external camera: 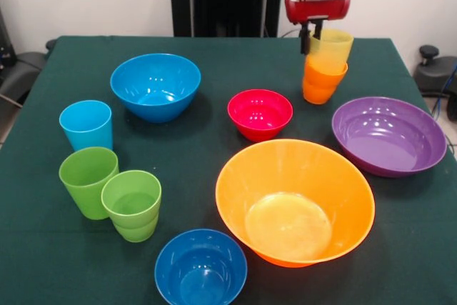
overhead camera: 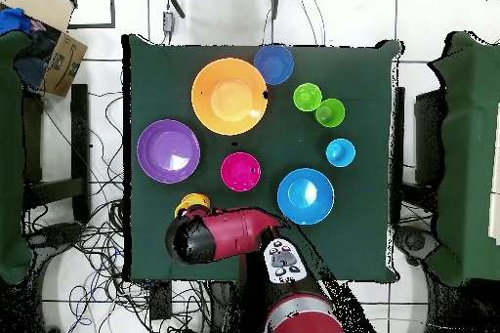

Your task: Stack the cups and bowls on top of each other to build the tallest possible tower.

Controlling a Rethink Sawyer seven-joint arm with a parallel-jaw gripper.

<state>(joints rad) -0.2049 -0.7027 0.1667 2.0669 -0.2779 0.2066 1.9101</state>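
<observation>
A yellow cup (external camera: 330,46) sits tilted, its lower part inside an orange cup (external camera: 323,83) at the far right of the table. My gripper (external camera: 312,36) comes down over it, shut on the yellow cup's left rim. In the overhead view the arm hides the gripper and only the yellow cup's edge (overhead camera: 192,201) shows. Spread around are a red bowl (external camera: 260,113), a blue bowl (external camera: 155,85), a purple bowl (external camera: 388,135), a large orange bowl (external camera: 295,201) and a smaller blue bowl (external camera: 201,268). On the left stand a light blue cup (external camera: 86,124), a green cup (external camera: 88,180) and a stepped green cup (external camera: 132,203).
Everything rests on a table with a dark green cloth (external camera: 214,55). The purple bowl is the nearest thing to the cup pair, just in front of it. A cardboard box (overhead camera: 54,41) sits off the table.
</observation>
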